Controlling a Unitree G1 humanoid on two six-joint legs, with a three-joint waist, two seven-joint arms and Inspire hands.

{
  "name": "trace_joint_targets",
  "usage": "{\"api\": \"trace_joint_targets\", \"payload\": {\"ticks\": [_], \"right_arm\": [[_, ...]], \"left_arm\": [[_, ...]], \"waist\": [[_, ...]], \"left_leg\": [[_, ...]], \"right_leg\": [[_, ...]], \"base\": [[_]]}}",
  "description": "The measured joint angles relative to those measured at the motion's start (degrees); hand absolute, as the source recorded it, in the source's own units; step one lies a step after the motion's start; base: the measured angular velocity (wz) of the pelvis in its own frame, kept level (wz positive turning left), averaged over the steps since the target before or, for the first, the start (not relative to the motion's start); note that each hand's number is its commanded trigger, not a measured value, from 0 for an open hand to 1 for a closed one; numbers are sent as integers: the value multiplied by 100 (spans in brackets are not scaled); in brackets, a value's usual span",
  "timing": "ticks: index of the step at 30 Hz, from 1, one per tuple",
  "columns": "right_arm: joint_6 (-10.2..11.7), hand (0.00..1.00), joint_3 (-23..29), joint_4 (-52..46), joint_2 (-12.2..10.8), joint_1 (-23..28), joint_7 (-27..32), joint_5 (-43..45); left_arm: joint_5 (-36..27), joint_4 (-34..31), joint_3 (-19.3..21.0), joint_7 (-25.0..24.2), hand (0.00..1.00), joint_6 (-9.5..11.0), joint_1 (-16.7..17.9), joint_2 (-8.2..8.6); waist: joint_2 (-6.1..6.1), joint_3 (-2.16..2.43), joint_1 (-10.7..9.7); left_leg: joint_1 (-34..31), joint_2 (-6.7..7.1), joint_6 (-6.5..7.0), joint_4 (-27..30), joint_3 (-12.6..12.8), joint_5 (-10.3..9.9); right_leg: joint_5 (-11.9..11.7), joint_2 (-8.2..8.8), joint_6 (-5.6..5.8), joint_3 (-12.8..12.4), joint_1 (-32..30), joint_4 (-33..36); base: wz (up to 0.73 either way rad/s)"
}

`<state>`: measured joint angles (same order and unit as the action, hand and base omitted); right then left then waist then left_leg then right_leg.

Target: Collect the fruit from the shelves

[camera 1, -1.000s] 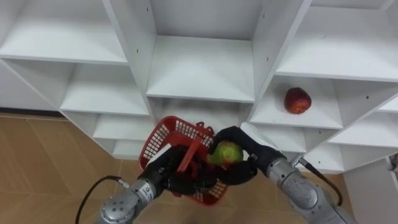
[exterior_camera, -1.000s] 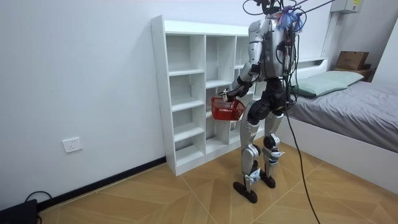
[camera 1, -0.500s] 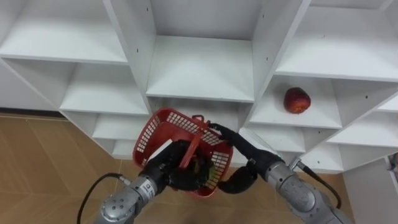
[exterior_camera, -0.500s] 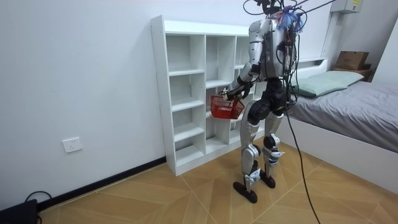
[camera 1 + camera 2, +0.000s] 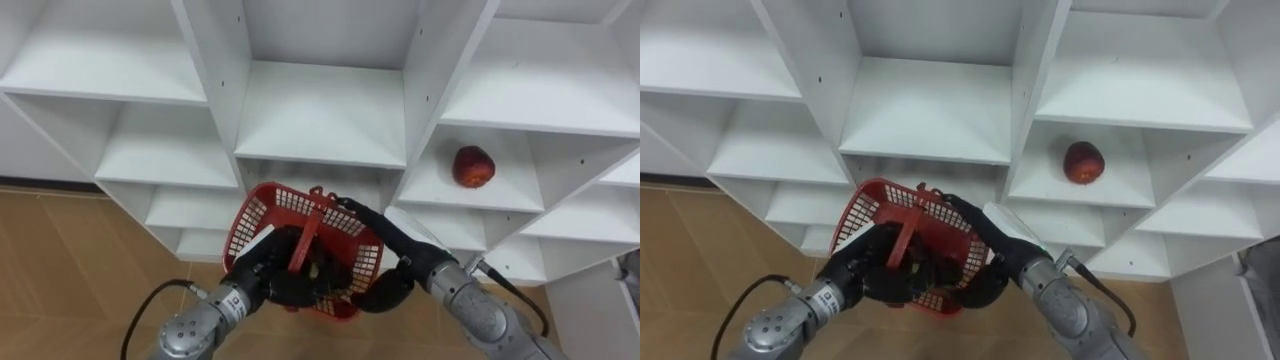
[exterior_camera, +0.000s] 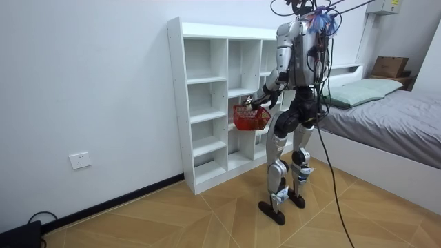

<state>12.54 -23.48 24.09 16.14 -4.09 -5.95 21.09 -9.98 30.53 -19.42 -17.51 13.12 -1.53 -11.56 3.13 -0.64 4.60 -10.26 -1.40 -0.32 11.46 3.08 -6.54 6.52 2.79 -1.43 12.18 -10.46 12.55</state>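
My left hand [image 5: 268, 272] is clenched round the red handle of the basket, and my right hand [image 5: 388, 288] lies loose against the basket's right side. Its fingers stretch straight across the rim, the thumb sits lower on the outside, and it holds nothing.

Before me stands the white closet [image 5: 320, 110], an open grid of square compartments. In the room view I stand upright close against it, on a wooden floor [image 5: 70, 250] with a bed [image 6: 393, 117] behind me.

The basket [image 5: 252, 215] is red plastic with mesh walls. It has its mouth up towards me and hangs below the middle column of compartments. In the room view I hold it at about waist height, just in front of the closet.

One red apple [image 5: 474, 166] lies on a shelf in the column to the right of the middle one, above and to the right of the basket and well apart from both my hands. It is round, deep red and a little mottled, and it sits alone near the middle of its compartment.

Low inside the basket, beside the fingers of my left hand, I see a bit of greenish fruit [image 5: 344, 291]. My hands and the handle hide most of it, so I cannot tell its shape.
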Motion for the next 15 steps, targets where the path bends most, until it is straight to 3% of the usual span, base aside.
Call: {"api": "trace_joint_targets", "payload": {"ticks": [7, 15], "right_arm": [[-2, 0, 5, -24, 24, 158, 0, 164], [2, 0, 173, -606, 149, 528, 111, 145]], "left_arm": [[77, -12, 55, 131, 100, 1, 96, -95], [368, -1, 251, 491, 100, 1, 453, -184]], "waist": [[-14, -14, 24], [-45, -23, -15]], "left_leg": [[184, -1, -2, -140, 32, -2], [309, -3, -14, -207, 82, -43]], "right_leg": [[-1, -66, 12, -69, 142, -99], [4, -91, 28, -118, 265, -222]], "base": [[-3], [-3]]}}
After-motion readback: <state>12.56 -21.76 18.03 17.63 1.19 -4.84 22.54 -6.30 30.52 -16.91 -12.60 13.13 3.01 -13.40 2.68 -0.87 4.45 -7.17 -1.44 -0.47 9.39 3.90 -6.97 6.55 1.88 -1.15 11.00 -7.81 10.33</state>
